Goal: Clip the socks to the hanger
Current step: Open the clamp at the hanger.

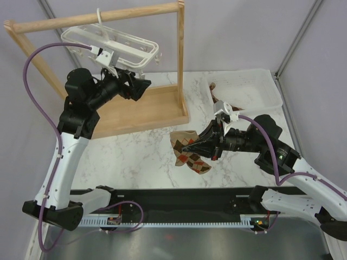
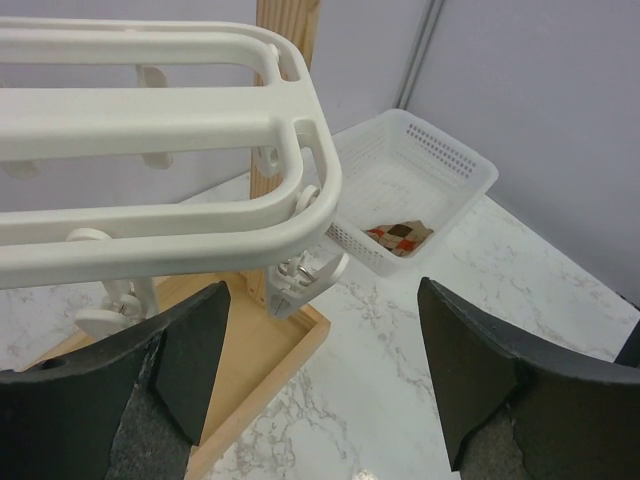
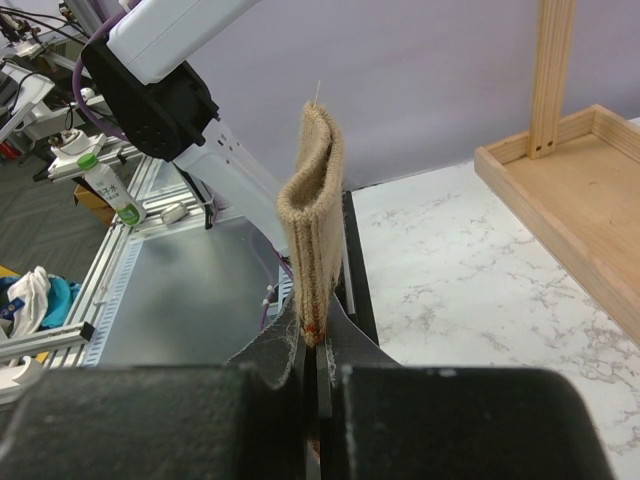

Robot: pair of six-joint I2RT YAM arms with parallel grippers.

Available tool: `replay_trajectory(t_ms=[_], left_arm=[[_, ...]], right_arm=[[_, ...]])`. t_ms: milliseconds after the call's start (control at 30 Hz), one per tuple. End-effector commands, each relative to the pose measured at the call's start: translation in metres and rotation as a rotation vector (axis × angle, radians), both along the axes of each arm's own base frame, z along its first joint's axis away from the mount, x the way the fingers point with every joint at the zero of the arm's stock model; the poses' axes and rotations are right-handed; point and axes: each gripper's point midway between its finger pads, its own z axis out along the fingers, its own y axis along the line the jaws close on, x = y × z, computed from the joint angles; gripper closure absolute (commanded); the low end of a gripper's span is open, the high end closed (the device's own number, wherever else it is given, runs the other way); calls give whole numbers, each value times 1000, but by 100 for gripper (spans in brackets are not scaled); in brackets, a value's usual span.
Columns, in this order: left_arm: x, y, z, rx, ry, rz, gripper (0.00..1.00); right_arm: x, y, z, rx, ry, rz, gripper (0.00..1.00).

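**Marble worktop (image 1: 135,157): neither sock clipped yet**

Over it the right end effector (image 1: 187,145) pinches one sock (image 1: 191,160) tight, well apart from the hanger (image 1: 116,43). Up there the left end effector (image 1: 140,89) gapes wide beneath a corner clip (image 2: 300,275). In the basket (image 2: 450,165) lies another sock (image 2: 400,237). Both clippings look left to do.

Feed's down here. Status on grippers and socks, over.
Left gripper open, at the hanger. Right gripper shut on one sock. Other sock in the white basket. No obstruction seen.
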Motion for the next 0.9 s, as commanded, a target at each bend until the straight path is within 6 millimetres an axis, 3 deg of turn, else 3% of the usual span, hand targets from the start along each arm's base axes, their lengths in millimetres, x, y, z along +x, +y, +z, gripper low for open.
replay_trajectory(t_ms=[0,867], left_arm=[[-4,5,24,-8,-130,11,16],[7,-3,25,-16,-247,-10,22]], right_arm=[[-5,-6,26,70,-69,8,100],[-11,-9,43,117,-83,28,100]])
